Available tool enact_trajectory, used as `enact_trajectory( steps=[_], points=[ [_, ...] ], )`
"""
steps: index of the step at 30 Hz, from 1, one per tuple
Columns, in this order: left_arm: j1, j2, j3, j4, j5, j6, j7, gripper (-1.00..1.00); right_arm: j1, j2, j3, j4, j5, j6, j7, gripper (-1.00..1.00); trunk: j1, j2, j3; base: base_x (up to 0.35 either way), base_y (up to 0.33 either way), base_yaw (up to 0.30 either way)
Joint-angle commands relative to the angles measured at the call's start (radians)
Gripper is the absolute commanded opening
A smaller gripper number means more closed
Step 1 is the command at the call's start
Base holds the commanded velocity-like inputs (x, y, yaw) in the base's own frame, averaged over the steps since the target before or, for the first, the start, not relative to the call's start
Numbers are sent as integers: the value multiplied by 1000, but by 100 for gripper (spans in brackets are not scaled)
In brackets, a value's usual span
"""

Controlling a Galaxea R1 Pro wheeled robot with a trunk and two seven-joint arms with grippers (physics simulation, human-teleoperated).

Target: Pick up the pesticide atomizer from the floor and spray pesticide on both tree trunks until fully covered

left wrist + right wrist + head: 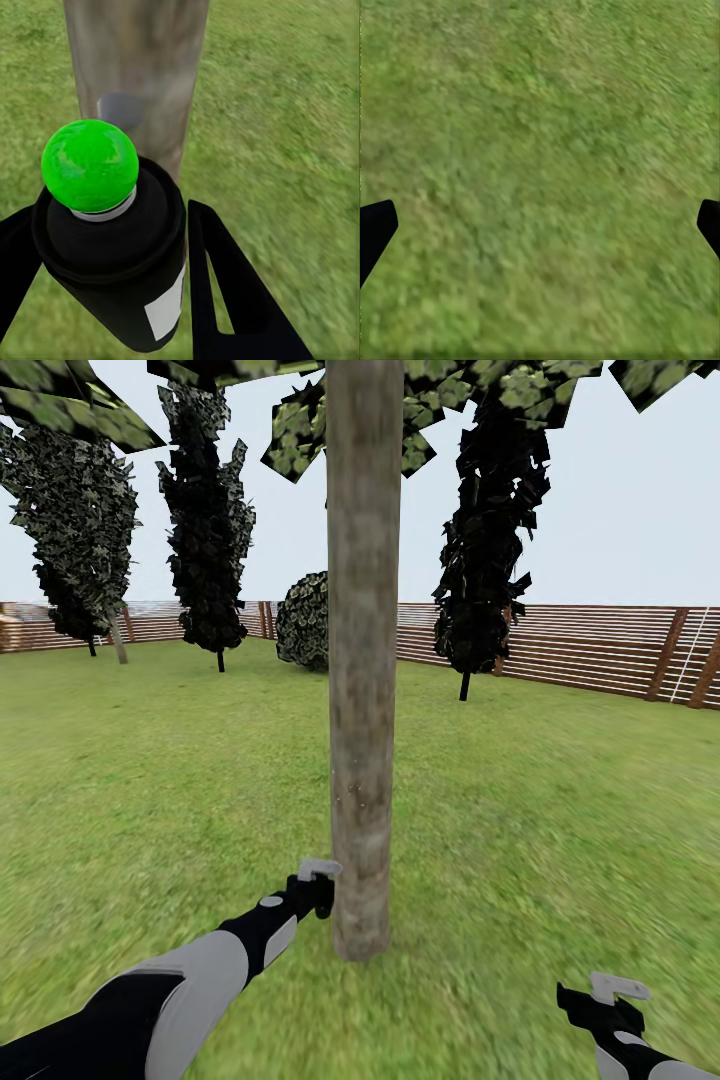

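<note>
A tree trunk (362, 660), straight with mottled grey-brown bark, rises right in front of me on the garden lawn, its canopy (300, 420) overhead. My left gripper (318, 885) is held against the trunk's left side, low down. In the left wrist view this gripper (112, 247) is shut on the pesticide atomizer (112, 247), a black canister with a bright green dot (90, 165) on top, pointed at the trunk (135, 67) a short way off. A few tiny pale specks (351, 792) dot the bark. My right gripper (610, 1000) hangs open over grass, low at the right.
Dark cypress-like columns (205, 510) (490, 530) and a round bush (305, 620) stand behind the trunk. A lighter-leaved tree (80, 510) stands far left. A brown slat fence (560, 645) rings the lawn (150, 760).
</note>
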State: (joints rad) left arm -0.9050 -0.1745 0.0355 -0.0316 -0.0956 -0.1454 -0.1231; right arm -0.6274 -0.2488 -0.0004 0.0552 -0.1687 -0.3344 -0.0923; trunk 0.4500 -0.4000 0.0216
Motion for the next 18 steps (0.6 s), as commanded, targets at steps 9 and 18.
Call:
enact_trajectory(
  steps=[9,18],
  points=[
    [0,0,-11,-121,6,13,-1,-100,0,0,0,0,0,0,0,100,0,0,0,0,0,0],
    [0,0,-12,-564,10,543,-2,-100,1,3,1,2,0,1,0,100,0,0,0,0,0,0]
  ],
)
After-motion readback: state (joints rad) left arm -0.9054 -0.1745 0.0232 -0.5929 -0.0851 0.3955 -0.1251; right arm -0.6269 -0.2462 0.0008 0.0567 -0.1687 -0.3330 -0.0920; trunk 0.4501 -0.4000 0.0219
